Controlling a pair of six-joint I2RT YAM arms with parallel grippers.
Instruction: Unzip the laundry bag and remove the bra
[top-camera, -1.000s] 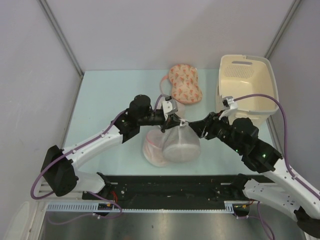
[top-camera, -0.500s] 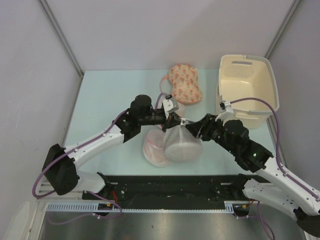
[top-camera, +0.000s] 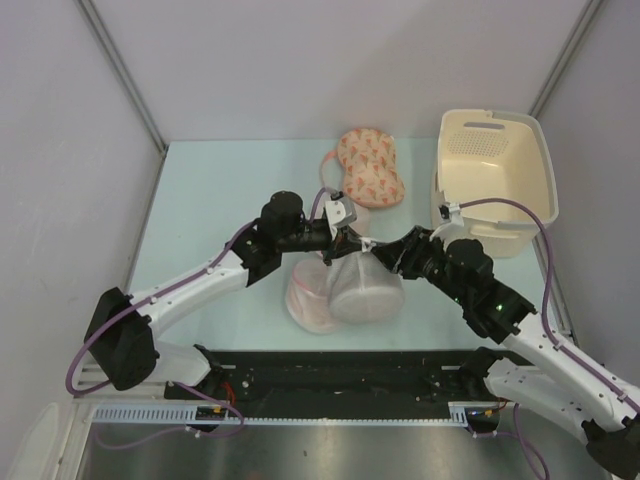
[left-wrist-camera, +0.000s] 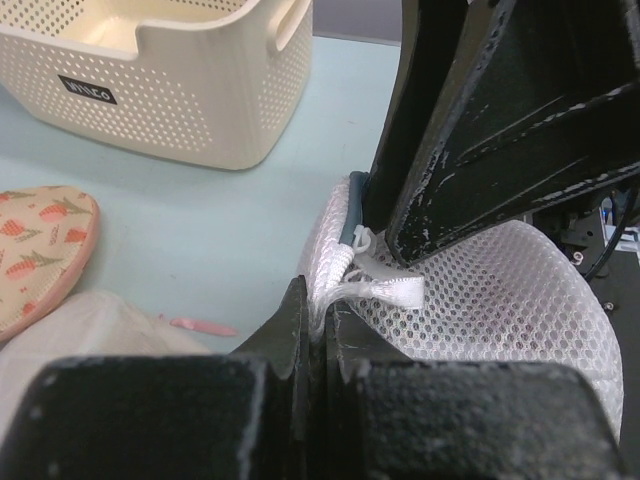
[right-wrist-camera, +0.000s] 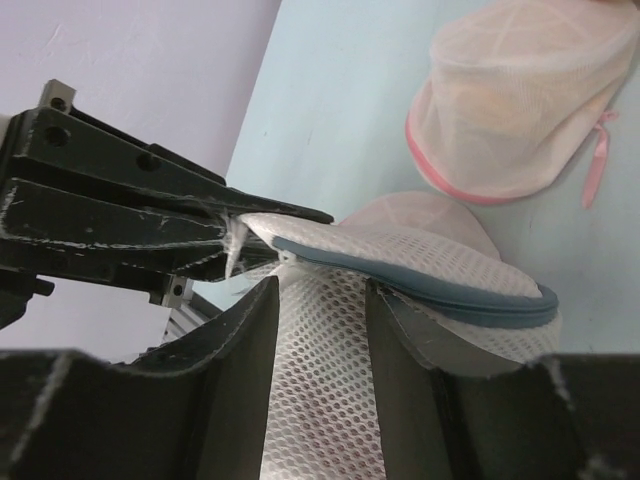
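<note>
Looking down from above, you have the laundry bag (top-camera: 365, 290) held up above the pale green table (top-camera: 220, 190) between both arms. It is a round dome of white see-through mesh, touching a limper pink-trimmed pouch (top-camera: 305, 300) on its left. Your left arm reaches across from the left, well above the table, with the left gripper (top-camera: 352, 240) at the bag's raised far edge. The right arm folds in from the right, with the right gripper (top-camera: 390, 258) just beside the left one. From the left wrist, your jaws are pressed together on a pinch of the mesh edge, next to a white fabric tab (left-wrist-camera: 385, 290) and the curved grey zip (left-wrist-camera: 356, 215). The other arm's scuffed black fingers (left-wrist-camera: 500, 130) slant down to that same spot. From the right wrist, the jaws stand a little apart, with open-weave mesh filling the gap just below the zip's end. They are not yet squeezing it.
</note>
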